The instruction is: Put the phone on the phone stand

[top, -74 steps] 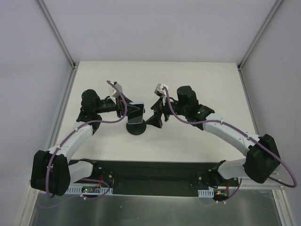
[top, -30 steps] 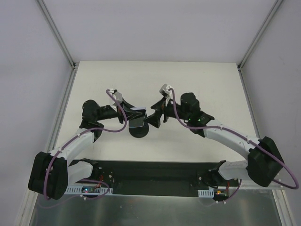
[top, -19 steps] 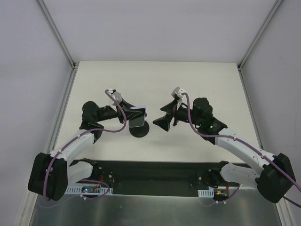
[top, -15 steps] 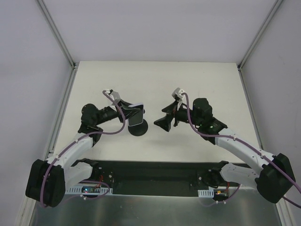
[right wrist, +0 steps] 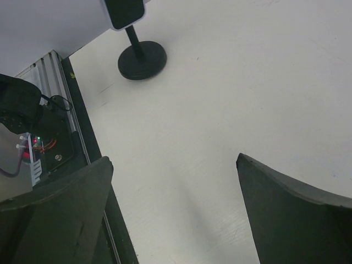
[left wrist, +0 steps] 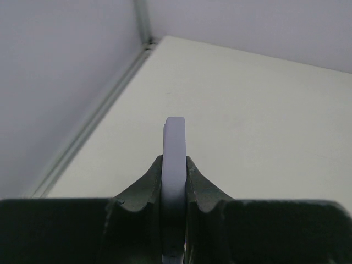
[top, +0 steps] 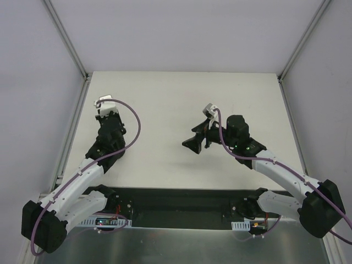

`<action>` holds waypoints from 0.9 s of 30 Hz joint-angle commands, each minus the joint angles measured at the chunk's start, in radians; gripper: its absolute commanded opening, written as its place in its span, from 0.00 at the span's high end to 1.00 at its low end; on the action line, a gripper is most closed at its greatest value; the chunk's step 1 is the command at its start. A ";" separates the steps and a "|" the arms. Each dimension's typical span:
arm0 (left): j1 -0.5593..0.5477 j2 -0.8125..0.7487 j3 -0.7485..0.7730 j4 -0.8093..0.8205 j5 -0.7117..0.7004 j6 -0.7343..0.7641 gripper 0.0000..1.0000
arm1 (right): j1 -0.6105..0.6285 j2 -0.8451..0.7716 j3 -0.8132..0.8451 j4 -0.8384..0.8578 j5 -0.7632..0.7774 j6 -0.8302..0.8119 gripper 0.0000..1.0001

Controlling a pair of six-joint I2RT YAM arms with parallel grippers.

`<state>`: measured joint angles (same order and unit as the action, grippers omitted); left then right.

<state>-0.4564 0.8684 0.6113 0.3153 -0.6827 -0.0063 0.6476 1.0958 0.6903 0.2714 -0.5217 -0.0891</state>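
In the left wrist view my left gripper (left wrist: 175, 159) is shut on the phone (left wrist: 175, 137), a thin pale slab seen edge-on that sticks out past the fingertips. From above, the left gripper (top: 108, 113) is at the table's left side; neither phone nor phone stand shows there. The right wrist view shows the phone stand (right wrist: 142, 59), its black disc base and post hanging in the air over the table, carried along with the phone. A dark-screened, white-edged phone end (right wrist: 124, 12) sits at the post's top, cut off by the frame. My right gripper (top: 191, 144) (right wrist: 173, 158) hangs open over bare table.
A black strip with electronics (top: 176, 206) (right wrist: 44, 137) runs along the near edge between the arm bases. A metal rail (left wrist: 93, 126) borders the white table (top: 165, 93) on the left, with grey walls on three sides.
The left arm has swung from the table's middle to the left side, still shut. The phone and stand that showed at the middle no longer show from above. The right arm has barely moved.
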 commanded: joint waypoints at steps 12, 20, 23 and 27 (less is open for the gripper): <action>-0.004 -0.028 0.065 -0.344 -0.890 -0.158 1.00 | -0.006 -0.004 0.005 0.009 -0.064 0.022 0.03; 0.232 -0.105 0.060 -0.465 -0.887 -0.242 1.00 | -0.005 0.035 0.032 0.011 -0.093 0.017 0.03; 0.286 -0.079 0.093 -0.562 -0.888 -0.320 1.00 | -0.006 0.055 0.049 0.011 -0.112 0.020 0.03; 0.350 -0.032 0.143 -0.731 -0.888 -0.483 1.00 | -0.006 0.062 0.057 0.014 -0.132 0.026 0.03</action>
<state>-0.1566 0.8070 0.6724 -0.2134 -1.4563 -0.3202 0.6456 1.1564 0.6937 0.2539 -0.6022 -0.0772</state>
